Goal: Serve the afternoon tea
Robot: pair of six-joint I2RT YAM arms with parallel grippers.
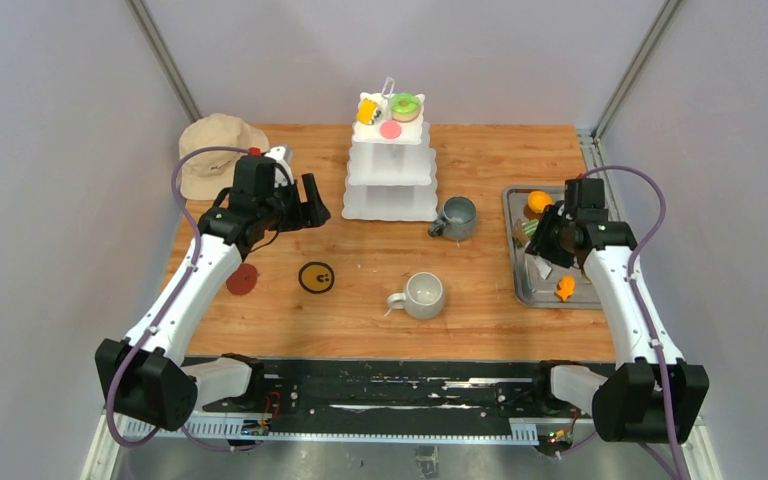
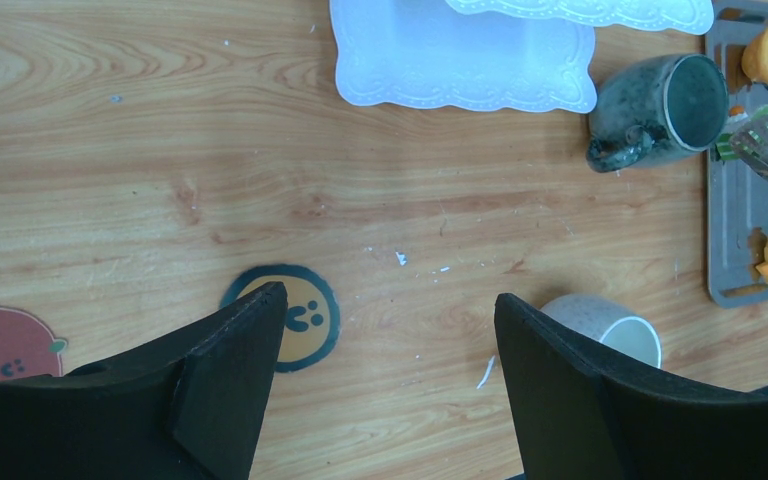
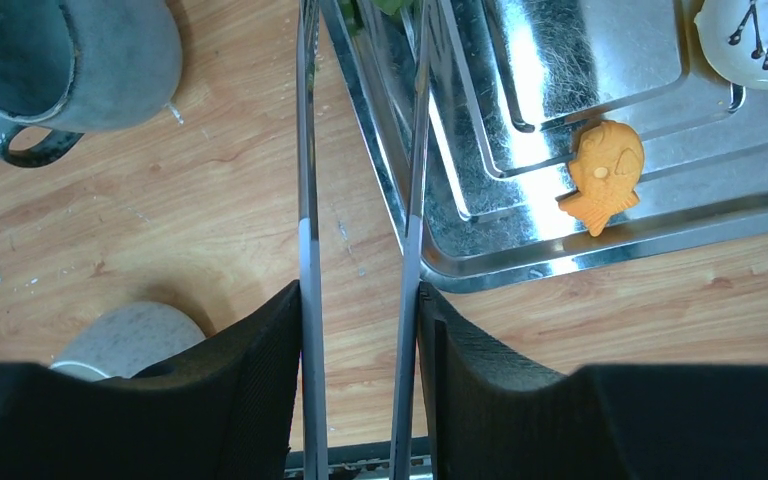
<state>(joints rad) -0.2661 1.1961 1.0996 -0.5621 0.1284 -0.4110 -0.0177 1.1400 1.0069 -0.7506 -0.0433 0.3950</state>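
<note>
Left end effector (image 2: 388, 298) hangs above the counter (image 1: 360, 325) with its fingers spread wide and nothing between them, just in front of the beige hat (image 1: 215, 150) and near a yellow round sticker (image 1: 316, 277). Right of it is the white three-tier stand (image 1: 390, 170). Its top tier carries a yellow pastry (image 1: 367, 110), a green-pink donut (image 1: 405, 105) and a pink piece (image 1: 391, 129), while the two lower tiers show bare. A dark grey mug (image 1: 456, 217) sits just beside the stand's bottom tier, and a paler mug (image 1: 423, 294) sits nearer the arms, apart from it. Further right, the steel tray (image 1: 535, 285) holds an orange round piece (image 1: 538, 202), an orange fish-shaped pastry (image 3: 600, 170), a white drizzled pastry (image 3: 750, 35) and a green piece (image 1: 528, 228).

Right end effector (image 3: 360, 295) is clamped on metal tongs (image 3: 305, 150). Their arms stand apart and reach over the tray toward the green piece, but whether the tips touch it cannot be told.

The step in hand looks like picking a pastry off the tray for the stand. The next move likely calls for settling the tong tips around one piece and squeezing gently. The piece then has to be lifted clear of the tray rim and carried leftward past the dark grey mug to a bare lower tier, coming in from the side under the overhang
</note>
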